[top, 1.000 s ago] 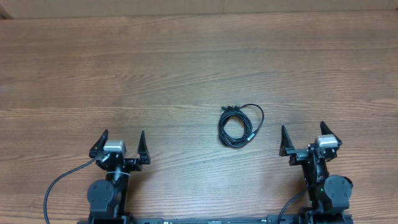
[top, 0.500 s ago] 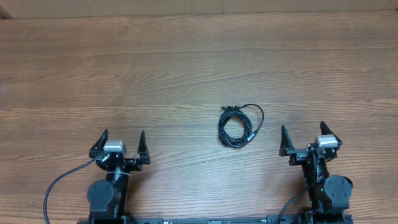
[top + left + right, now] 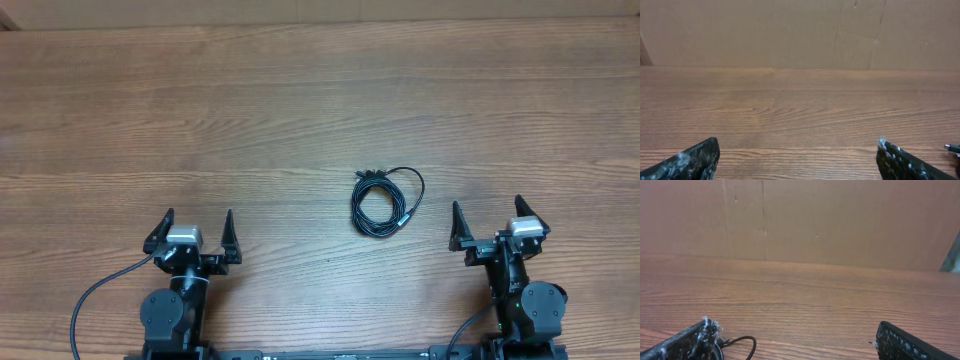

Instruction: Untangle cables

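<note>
ITEM: cables (image 3: 386, 201), one small bundle of thin black wire, wound in a tight coil with a looser loop bulging at its far right side. The plug ends (image 3: 368, 176) sit bunched at the far left of the coil, and a silver-tipped plug (image 3: 402, 218) lies across its near right side

LOCATION: flat on the table (image 3: 300, 100), right of centre, nearer the right gripper than the left one and touching neither

LEFT GRIPPER (image 3: 198, 215): parked at the near edge, fingers spread wide, nothing between them. Its wrist view shows bare wood ahead, with only a plug tip at the far right margin

RIGHT GRIPPER (image 3: 487, 205): parked at the near edge, fingers spread wide and empty. In its wrist view the rim of the coil shows low down, just beside the left finger

BACKDROP: cardboard wall (image 3: 840, 220) behind the table

STATUS (judged): untangling not begun, coil intact

HAZARDS (judged):
- A pinch on the whole bundle would catch several turns at once, so a pull would drag the coil along the wood and tighten it instead of opening it
- The wire is thin and lies flat, so fingers coming down too shallow may close on nothing, and too deep may scrape the wood
- With only one gripper pulling, nothing anchors the far end, so the whole bundle would follow
- The near plug could snag inside a loop if it is drawn through the middle
</note>
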